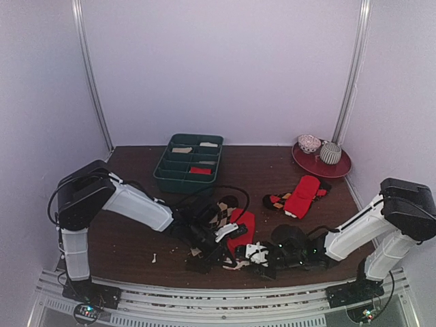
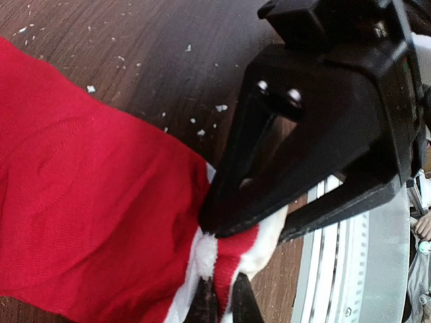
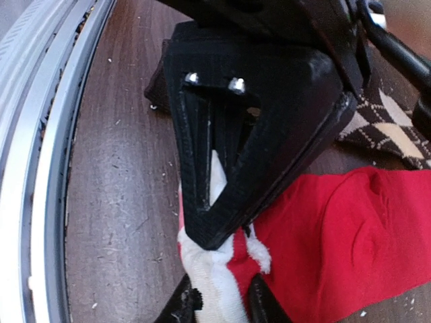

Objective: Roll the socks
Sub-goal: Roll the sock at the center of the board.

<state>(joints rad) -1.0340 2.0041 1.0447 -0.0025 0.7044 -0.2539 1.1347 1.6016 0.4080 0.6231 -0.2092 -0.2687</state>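
Note:
The bright red sock (image 1: 245, 223) with a white striped cuff lies near the table's front edge. It also fills the left wrist view (image 2: 87, 215) and the right wrist view (image 3: 350, 235). My left gripper (image 2: 223, 304) is shut on the striped cuff (image 2: 232, 259). My right gripper (image 3: 222, 306) is shut on the same cuff (image 3: 212, 279) from the other side. The two grippers meet tip to tip over it (image 1: 235, 245). The dark brown argyle sock (image 1: 220, 212) lies just behind the red one and shows in the right wrist view (image 3: 390, 124).
A plain red sock with a dark red-marked one (image 1: 300, 196) lies at the right. A green divided tray (image 1: 163, 167) stands at the back. A red plate (image 1: 337, 168) with two bowls is at the back right. The metal rail (image 1: 204, 296) runs along the front edge.

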